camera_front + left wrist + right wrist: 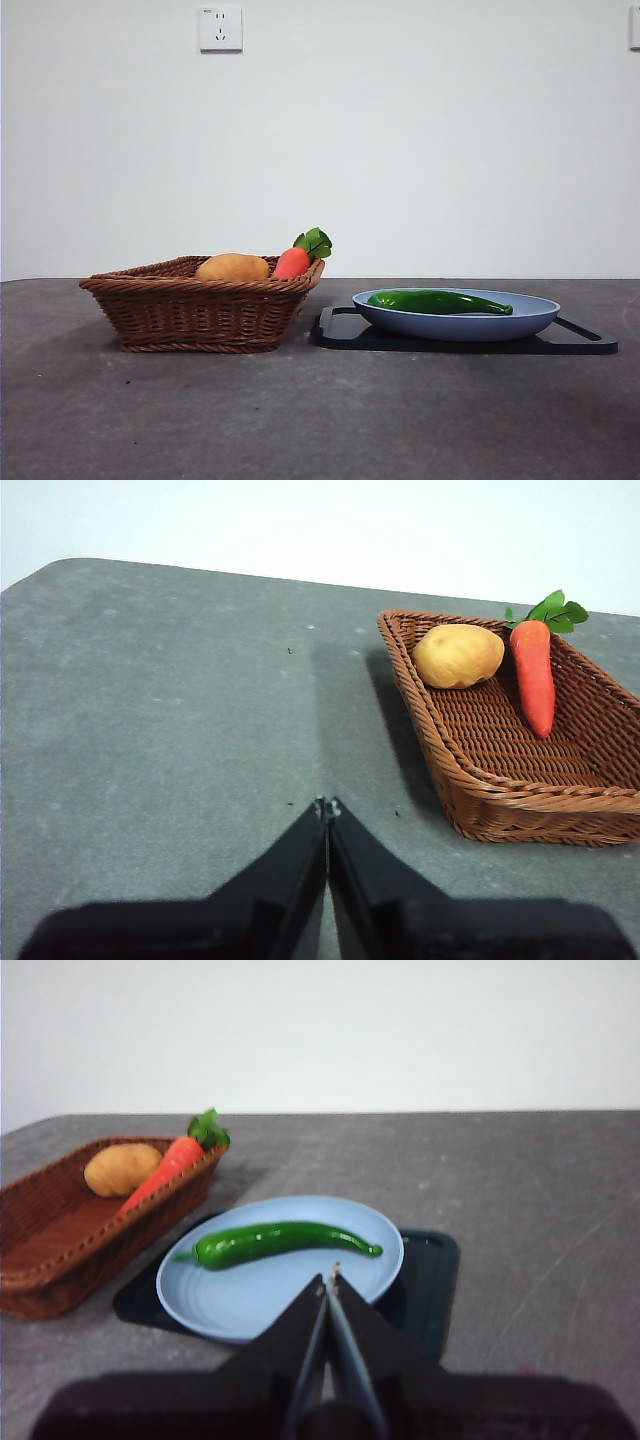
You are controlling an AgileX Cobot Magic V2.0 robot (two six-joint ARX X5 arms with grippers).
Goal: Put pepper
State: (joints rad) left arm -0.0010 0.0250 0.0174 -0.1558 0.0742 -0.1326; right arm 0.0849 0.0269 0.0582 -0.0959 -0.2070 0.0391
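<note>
The dark-green pepper lies on its side in the blue plate, which sits on a black tray. In the right wrist view the pepper lies across the plate. My right gripper is shut and empty, above the plate's near rim, apart from the pepper. My left gripper is shut and empty over bare table beside the wicker basket. Neither gripper shows in the front view.
The wicker basket stands left of the plate, holding a tan potato and an orange carrot with green leaves. The basket's corner nearly touches the tray. A wall socket is on the back wall.
</note>
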